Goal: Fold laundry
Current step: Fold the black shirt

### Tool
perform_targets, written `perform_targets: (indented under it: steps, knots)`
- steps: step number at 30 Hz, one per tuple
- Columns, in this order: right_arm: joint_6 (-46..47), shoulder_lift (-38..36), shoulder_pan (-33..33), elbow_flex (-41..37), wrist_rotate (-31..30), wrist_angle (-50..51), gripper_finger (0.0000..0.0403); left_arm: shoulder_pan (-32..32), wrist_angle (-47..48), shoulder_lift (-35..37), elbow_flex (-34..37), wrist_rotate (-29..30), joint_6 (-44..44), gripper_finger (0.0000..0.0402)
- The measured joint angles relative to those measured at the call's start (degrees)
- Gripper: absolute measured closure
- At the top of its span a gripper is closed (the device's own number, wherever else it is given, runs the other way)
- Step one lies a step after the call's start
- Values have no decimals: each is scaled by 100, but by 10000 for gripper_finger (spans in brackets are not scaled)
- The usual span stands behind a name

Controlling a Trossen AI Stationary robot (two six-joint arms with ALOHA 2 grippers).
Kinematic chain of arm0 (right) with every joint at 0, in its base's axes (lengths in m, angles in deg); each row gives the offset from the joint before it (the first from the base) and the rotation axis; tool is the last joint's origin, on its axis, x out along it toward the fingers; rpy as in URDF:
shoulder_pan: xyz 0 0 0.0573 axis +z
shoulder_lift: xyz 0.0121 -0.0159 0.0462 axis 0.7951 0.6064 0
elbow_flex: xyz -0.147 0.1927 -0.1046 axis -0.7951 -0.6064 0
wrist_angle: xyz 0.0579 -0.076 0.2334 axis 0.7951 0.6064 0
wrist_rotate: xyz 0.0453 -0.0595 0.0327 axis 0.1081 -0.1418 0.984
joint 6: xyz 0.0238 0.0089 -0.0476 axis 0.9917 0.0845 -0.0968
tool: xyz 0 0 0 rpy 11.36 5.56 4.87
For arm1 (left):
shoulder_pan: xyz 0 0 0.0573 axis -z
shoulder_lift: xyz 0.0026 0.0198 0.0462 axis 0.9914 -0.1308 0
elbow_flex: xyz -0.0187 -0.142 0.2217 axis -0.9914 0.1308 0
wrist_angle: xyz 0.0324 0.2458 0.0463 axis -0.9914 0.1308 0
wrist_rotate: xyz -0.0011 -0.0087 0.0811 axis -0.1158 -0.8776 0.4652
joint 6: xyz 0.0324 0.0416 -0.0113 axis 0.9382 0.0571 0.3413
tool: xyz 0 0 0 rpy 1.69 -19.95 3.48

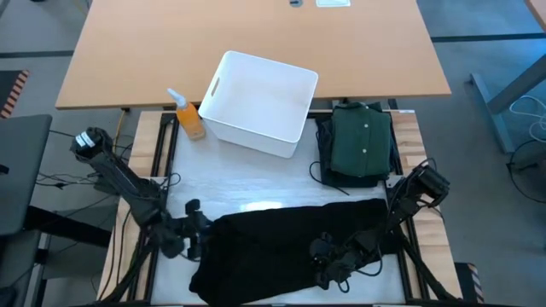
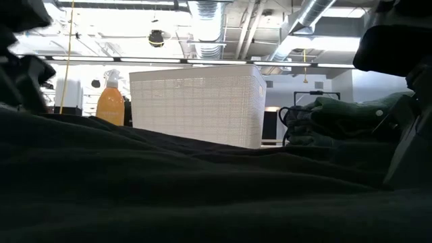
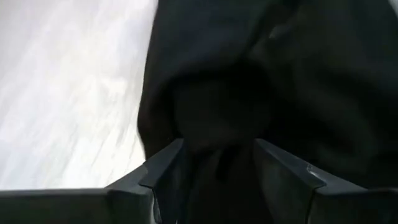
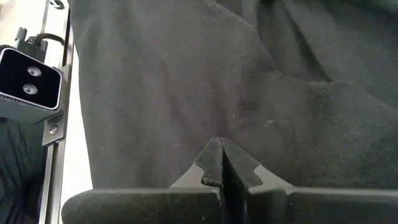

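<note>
The left gripper [image 1: 194, 232] sits low at the left edge of the black garment [image 1: 290, 247], which lies spread across the near part of the white table surface [image 1: 247, 183]. In the left wrist view its fingers [image 3: 163, 163] stand apart, with a bunched fold of the black cloth [image 3: 217, 118] lying between them; the pads are not pressed together on it, so the jaws read as open around the fabric rather than clamped. Behind and to the left, an orange spray bottle [image 1: 188, 117] stands upright just beside the left wall of the white plastic bin [image 1: 260, 102], which rests at the far middle of the work area; the low view shows the same pair, bottle [image 2: 110, 101] to the left of bin [image 2: 196, 104], both beyond the dark cloth filling the foreground. To the right of the bin, a folded dark green buttoned shirt [image 1: 362, 141] lies on top of a darker piece of clothing [image 1: 322, 162] whose edge shows along its left side. The right gripper [image 1: 328, 260] is down on the right-hand part of the black garment; in the right wrist view its fingers [image 4: 210, 163] meet with no gap, closed against the surface of the cloth [image 4: 186, 81], and whether any fabric is pinched between the tips cannot be told
</note>
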Motion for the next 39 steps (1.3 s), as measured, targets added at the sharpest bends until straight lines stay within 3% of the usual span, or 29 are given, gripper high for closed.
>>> perform_targets:
  steps: [5, 13, 16, 21, 26, 30, 32, 35, 39]
  knots:
    - [7, 1, 0, -3, -4, -15, 383, -432, 109, -229, 0, -984, 52, 223]
    - [-78, 1, -2, -3, -24, -15, 383, -648, 170, -273, 0, -1064, 122, 236]
    - [-81, 1, -2, -4, -28, -29, 383, -733, 162, -273, 0, -943, 236, 278]
    - [-154, -186, -4, -18, -103, 1, 383, -795, -15, -272, 0, -867, 652, 386]
    - [-945, -889, 66, -77, -976, 350, 383, -651, 126, -43, -2, -483, 608, 400]
    - [-576, -1328, 9, -10, -1731, 1191, 383, -304, 582, 282, -2, 229, 83, 401]
    - [-180, -1297, -85, -41, -1796, 1726, 383, -84, 720, 422, -2, 604, -192, 401]
    - [-56, -1183, -242, -31, -1811, 1763, 383, 169, 744, 462, -2, 912, -403, 401]
    - [165, -825, -396, -14, -1383, 1716, 383, 432, 1034, 438, -2, 1210, -931, 401]
